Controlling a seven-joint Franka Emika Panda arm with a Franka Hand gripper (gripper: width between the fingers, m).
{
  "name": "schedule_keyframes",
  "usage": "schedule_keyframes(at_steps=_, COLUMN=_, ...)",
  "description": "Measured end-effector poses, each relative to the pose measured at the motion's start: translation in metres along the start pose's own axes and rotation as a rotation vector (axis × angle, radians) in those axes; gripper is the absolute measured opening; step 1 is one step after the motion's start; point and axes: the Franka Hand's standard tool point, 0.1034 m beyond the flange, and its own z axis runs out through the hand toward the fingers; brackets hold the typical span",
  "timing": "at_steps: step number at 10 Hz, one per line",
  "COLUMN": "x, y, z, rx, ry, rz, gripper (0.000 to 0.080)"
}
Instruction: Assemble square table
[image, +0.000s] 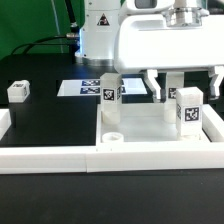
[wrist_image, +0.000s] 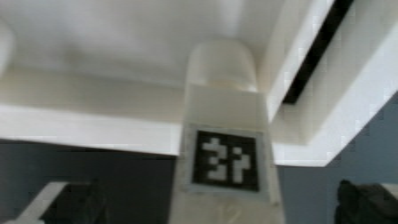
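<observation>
The square white slab (image: 150, 127) lies flat on the black table, and its rim fills the far part of the wrist view (wrist_image: 107, 95). One tagged leg (image: 110, 92) stands upright at the slab's far corner on the exterior view's left. A second tagged leg (image: 188, 108) stands upright on the slab's other side. My gripper (image: 186, 88) hangs over this leg. In the wrist view the leg (wrist_image: 228, 150) rises between my two dark fingertips (wrist_image: 63, 205), with a gap on each side. The gripper (wrist_image: 217, 205) is open. A third leg block (image: 18, 92) sits alone on the exterior view's left.
Long white border bars run along the front (image: 100, 157) and the exterior view's left edge (image: 5, 125). The marker board (image: 88, 88) lies flat behind the slab. A short round white stub (image: 113, 138) sits at the slab's near corner. The robot base (image: 98, 30) stands at the back.
</observation>
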Motion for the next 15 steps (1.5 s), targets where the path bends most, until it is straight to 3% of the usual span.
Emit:
schedule_keyframes(at_steps=1, x=0.005, y=-0.001, z=-0.003, rx=0.009, ry=-0.078, rz=0.026, gripper=0.0649)
schedule_keyframes(at_steps=2, x=0.012, y=0.000, z=-0.001, rx=0.007, ry=-0.072, rz=0.027, gripper=0.0649)
schedule_keyframes(at_steps=4, x=0.005, y=0.002, z=0.002, rx=0.018, ry=-0.250, rz=0.044, gripper=0.0649)
schedule_keyframes(at_steps=5, x=0.010, y=-0.003, z=0.004, rx=0.024, ry=-0.343, rz=0.060, gripper=0.0649)
schedule_keyframes(at_steps=7, x=0.006, y=-0.010, z=0.018, rx=0.023, ry=-0.467, rz=0.079, gripper=0.0649)
schedule_keyframes(at_steps=10, x=0.007, y=-0.009, z=0.029, rx=0.016, ry=-0.422, rz=0.091, gripper=0.0649)
schedule_keyframes(at_steps=12, x=0.007, y=-0.009, z=0.029, rx=0.013, ry=-0.421, rz=0.106, gripper=0.0388)
schedule_keyframes(at_steps=13, x=0.007, y=-0.009, z=0.029, rx=0.007, ry=-0.422, rz=0.138, gripper=0.0388)
schedule_keyframes(at_steps=14, x=0.007, y=-0.009, z=0.029, rx=-0.013, ry=-0.422, rz=0.233, gripper=0.0289)
schedule_keyframes(at_steps=15, x=0.007, y=-0.009, z=0.029, rx=-0.027, ry=-0.422, rz=0.296, gripper=0.0289)
